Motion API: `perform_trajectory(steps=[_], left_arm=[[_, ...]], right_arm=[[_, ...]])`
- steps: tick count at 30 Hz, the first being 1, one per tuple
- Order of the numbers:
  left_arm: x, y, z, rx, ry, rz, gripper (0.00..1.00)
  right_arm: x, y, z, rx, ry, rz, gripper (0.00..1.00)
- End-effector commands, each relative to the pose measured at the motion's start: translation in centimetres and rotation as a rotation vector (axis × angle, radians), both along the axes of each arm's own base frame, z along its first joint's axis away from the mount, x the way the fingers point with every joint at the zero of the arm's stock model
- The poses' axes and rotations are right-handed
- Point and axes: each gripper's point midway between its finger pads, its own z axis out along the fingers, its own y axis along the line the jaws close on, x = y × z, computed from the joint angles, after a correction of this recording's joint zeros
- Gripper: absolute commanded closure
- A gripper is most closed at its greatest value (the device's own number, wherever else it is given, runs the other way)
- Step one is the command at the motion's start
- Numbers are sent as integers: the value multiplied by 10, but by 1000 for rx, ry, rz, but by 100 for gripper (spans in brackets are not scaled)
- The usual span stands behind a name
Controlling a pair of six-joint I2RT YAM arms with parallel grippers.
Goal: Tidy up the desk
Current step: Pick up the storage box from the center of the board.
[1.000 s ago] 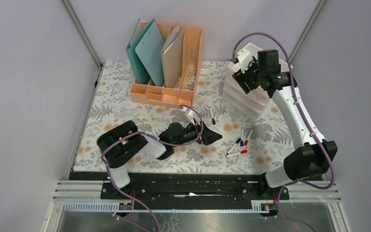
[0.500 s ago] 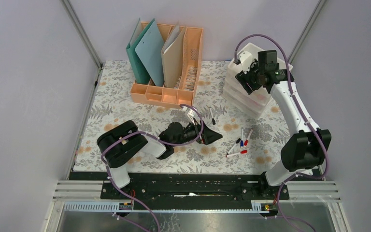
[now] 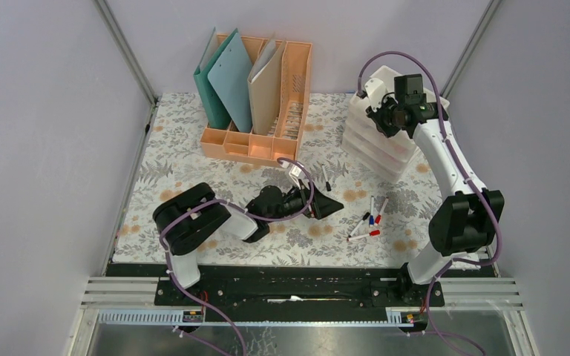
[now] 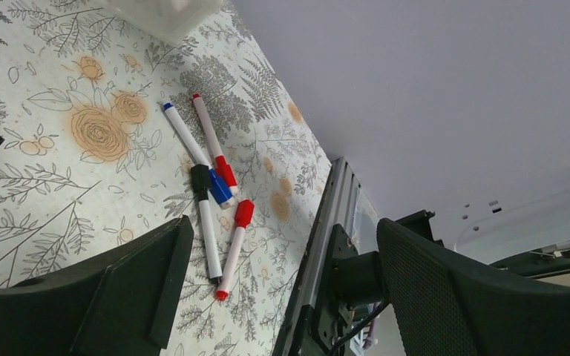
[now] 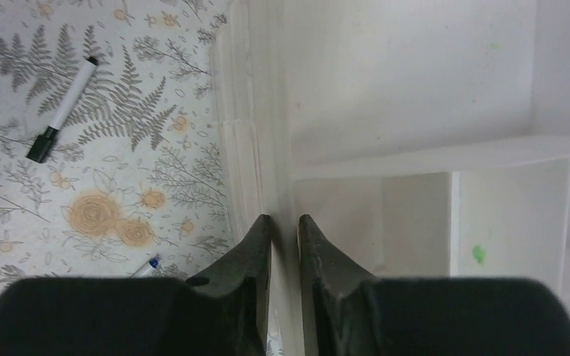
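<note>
At the drawer unit, right hand pinches its (white) rim.

**Fern-print desk carries a rack, a drawer unit and loose markers**

The desk is covered in a white-grey cloth printed with grey ferns and tan-orange flowers. At 12 o'clock stands a peach file rack. At 2 o'clock sits a white drawer unit. Just off centre toward 3 o'clock lies a lone black-capped marker. At 4 o'clock a cluster of four markers lies loosely crossed: one blue-capped, one black-capped and two red-capped.
</note>
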Motion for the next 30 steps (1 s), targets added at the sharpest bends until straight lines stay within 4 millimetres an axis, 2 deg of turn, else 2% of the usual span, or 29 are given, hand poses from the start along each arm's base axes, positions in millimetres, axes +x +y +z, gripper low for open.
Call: perform_trajectory(steps=[1, 3, 7, 19, 30], left_arm=[[7, -9, 28, -103, -41, -15, 1], [10, -13, 30, -123, -27, -14, 1], [19, -23, 30, -167, 21, -3, 1], [72, -58, 20, -246, 108, 106, 1], [126, -75, -9, -229, 174, 282, 1]], right_arm=[[1, 2, 14, 14, -17, 15, 89], [1, 1, 20, 17, -33, 15, 100], [0, 4, 37, 36, -70, 28, 100], [-6, 15, 82, 137, -128, 58, 100], [-19, 27, 104, 216, -129, 91, 100]])
